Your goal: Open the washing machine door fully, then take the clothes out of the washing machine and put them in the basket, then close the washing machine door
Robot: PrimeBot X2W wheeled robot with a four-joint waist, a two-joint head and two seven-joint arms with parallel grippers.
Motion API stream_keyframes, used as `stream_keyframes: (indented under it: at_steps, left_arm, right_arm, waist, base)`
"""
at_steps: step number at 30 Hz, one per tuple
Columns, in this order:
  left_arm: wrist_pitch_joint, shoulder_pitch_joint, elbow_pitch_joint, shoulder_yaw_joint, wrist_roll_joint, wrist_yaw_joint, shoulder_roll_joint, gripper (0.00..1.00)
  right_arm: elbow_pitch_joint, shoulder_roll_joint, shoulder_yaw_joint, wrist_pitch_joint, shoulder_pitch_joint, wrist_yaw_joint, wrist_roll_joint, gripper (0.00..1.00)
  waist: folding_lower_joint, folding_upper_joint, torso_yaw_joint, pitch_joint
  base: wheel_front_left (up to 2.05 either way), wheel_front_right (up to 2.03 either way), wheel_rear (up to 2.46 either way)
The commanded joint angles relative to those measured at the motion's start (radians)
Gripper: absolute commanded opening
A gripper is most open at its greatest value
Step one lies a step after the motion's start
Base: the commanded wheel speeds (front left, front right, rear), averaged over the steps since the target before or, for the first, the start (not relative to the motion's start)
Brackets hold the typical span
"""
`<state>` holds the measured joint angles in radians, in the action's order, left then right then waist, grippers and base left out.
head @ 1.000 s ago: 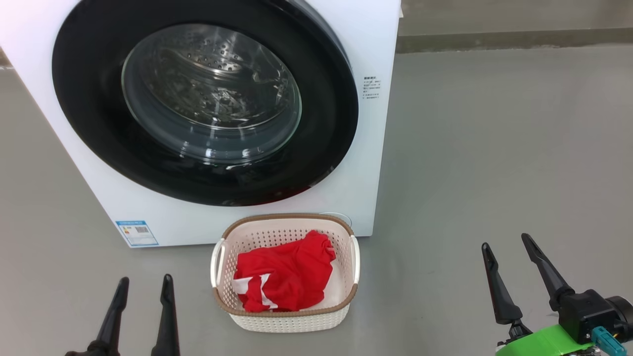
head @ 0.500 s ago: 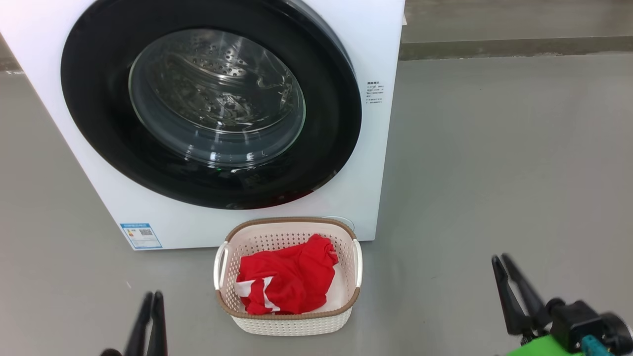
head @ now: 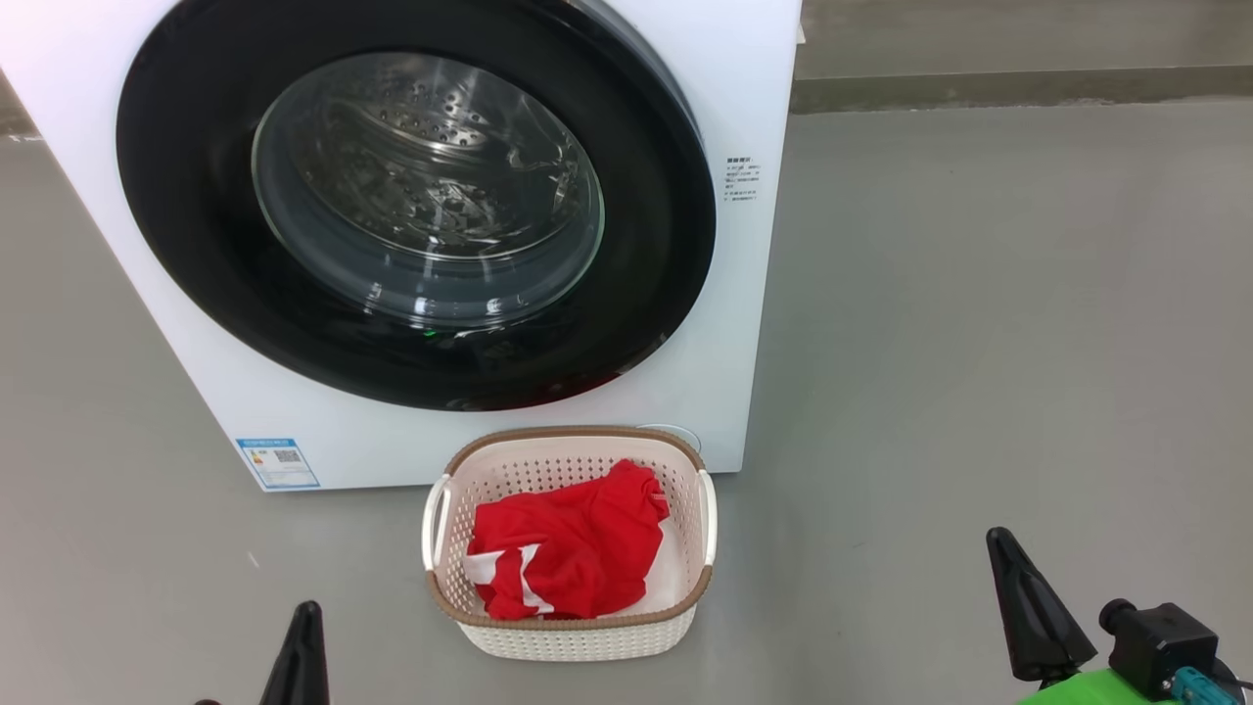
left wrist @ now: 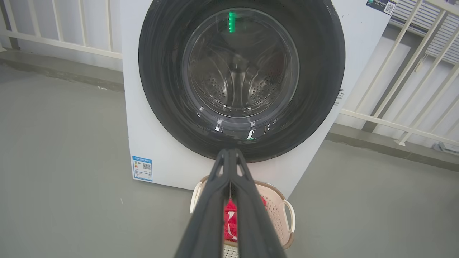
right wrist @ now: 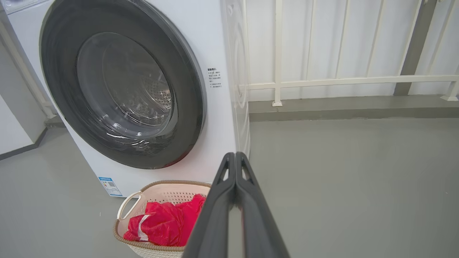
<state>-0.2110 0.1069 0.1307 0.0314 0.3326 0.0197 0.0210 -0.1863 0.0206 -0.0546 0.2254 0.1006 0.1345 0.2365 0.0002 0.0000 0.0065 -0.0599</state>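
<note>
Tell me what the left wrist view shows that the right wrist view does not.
Left wrist view, not right: the shut left gripper and a green glint on the glass of the washing machine door. Right wrist view, not left: the shut right gripper and the side panel of the washing machine. Both: the door closed, clothes in the basket.

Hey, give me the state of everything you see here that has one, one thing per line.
washing machine door, closed.
washing machine, looks empty inside.
basket, upright on the floor.
clothes, heaped inside the basket.
left gripper, shut, empty.
right gripper, shut, empty.
</note>
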Motion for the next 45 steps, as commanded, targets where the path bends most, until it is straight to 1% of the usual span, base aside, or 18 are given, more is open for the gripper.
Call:
stream_keyframes:
  at_steps: [1, 45]
  left_arm:
    - [0.009, -0.034, -0.019, 0.012, 0.038, 0.012, 0.009, 0.0]
    - [0.132, -0.105, 0.033, 0.039, 0.523, 0.051, 0.017, 0.0]
  right_arm:
    - [0.021, 0.009, -0.005, -0.009, -0.041, 0.0, 0.044, 0.0]
    - [-0.01, 0.017, -0.026, -0.138, -0.106, -0.002, 0.564, 0.0]
  waist:
    - [-0.0001, 0.0, 0.0, 0.001]
    - [-0.0002, 0.0, -0.003, 0.026]
  base:
    - [0.0, 0.0, 0.0]
    - [0.0, 0.0, 0.0]
